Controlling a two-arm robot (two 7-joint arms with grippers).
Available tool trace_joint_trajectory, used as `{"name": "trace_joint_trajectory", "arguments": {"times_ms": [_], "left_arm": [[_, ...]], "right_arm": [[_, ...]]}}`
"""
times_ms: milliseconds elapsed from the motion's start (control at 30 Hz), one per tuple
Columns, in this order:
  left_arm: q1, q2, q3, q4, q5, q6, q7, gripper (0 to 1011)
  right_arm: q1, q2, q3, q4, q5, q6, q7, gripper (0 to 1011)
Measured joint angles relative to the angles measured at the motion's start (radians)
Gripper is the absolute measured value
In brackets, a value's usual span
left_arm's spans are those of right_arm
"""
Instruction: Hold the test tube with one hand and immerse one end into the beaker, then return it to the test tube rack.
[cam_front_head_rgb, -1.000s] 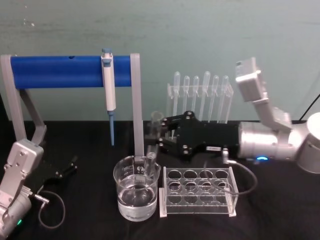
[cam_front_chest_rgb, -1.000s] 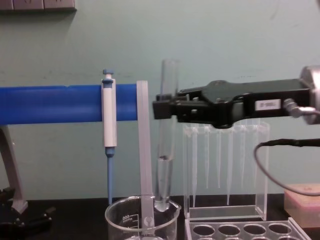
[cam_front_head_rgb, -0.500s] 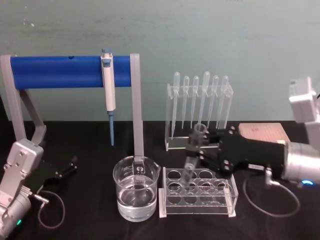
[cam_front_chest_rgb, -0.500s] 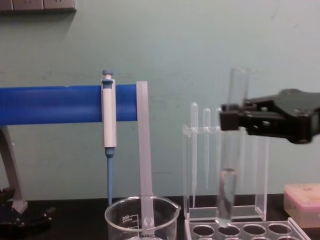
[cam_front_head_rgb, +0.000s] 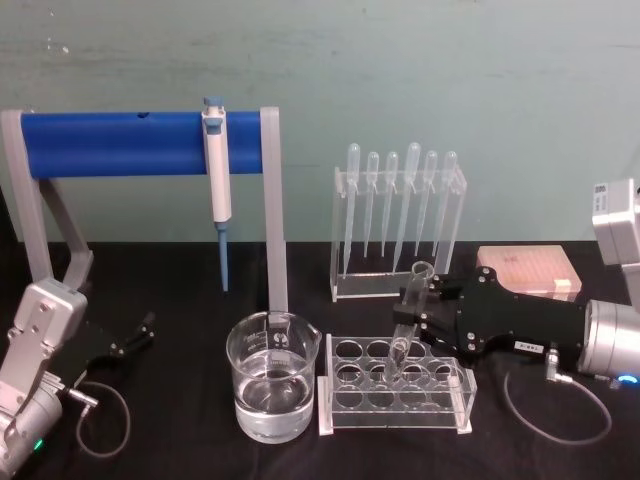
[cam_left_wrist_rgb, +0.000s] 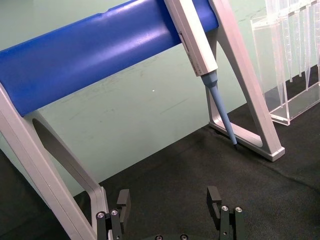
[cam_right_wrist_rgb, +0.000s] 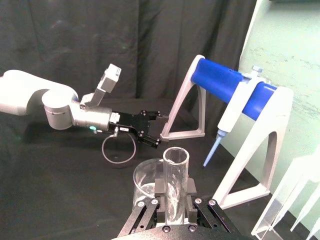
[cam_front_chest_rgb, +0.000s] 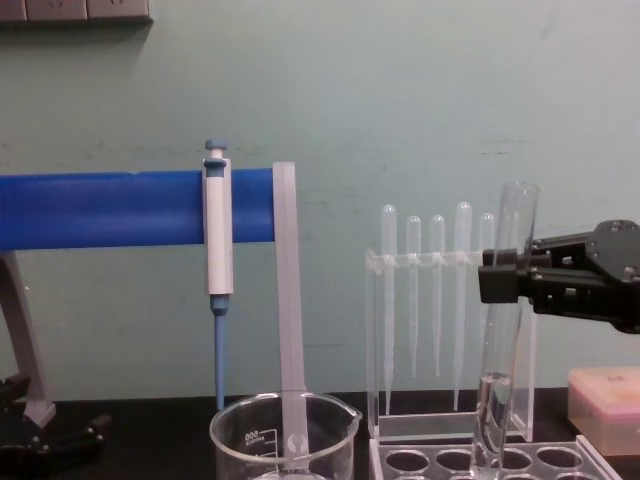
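My right gripper (cam_front_head_rgb: 412, 312) is shut on the test tube (cam_front_head_rgb: 409, 318), holding it near its upper part. The tube stands almost upright, tilted slightly, with its round lower end dipping into a hole of the clear rack (cam_front_head_rgb: 440, 402). From the chest view the test tube (cam_front_chest_rgb: 503, 330) carries a little liquid at the bottom, and the right gripper (cam_front_chest_rgb: 497, 282) clamps it below the rim. The right wrist view has the test tube (cam_right_wrist_rgb: 175, 186) between the black fingers (cam_right_wrist_rgb: 159, 193). The beaker (cam_front_head_rgb: 272, 388), partly filled with water, stands left of the rack. My left gripper (cam_front_head_rgb: 136, 335) rests open at the far left.
A blue-barred stand (cam_front_head_rgb: 140, 142) holds a pipettor (cam_front_head_rgb: 216, 170) behind the beaker. A clear holder of plastic pipettes (cam_front_head_rgb: 400, 215) stands behind the rack. A pink box (cam_front_head_rgb: 527, 270) lies at the back right. A cable (cam_front_head_rgb: 555, 410) hangs below the right wrist.
The right gripper carried the test tube from above the beaker to the right and lowered it over the rack. The left arm has stayed still.
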Motion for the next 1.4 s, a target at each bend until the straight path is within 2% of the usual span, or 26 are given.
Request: {"name": "trace_joint_trajectory", "arguments": {"times_ms": [300,333,767,1400], "left_arm": [[0.000,0.000,0.000,0.000,0.000,0.000,0.000,1000],[0.000,0.000,0.000,0.000,0.000,0.000,0.000,1000],[0.000,0.000,0.000,0.000,0.000,0.000,0.000,1000],[0.000,0.000,0.000,0.000,0.000,0.000,0.000,1000]], "right_arm": [[0.020,-0.030,-0.002,0.055,-0.020,-0.013,0.022,226],[0.036,-0.068,-0.009,0.117,-0.031,-0.034,0.043,226],[0.034,-0.096,-0.027,0.155,-0.045,-0.037,0.044,226],[0.012,-0.103,-0.028,0.178,-0.066,-0.048,0.036,226]]}}
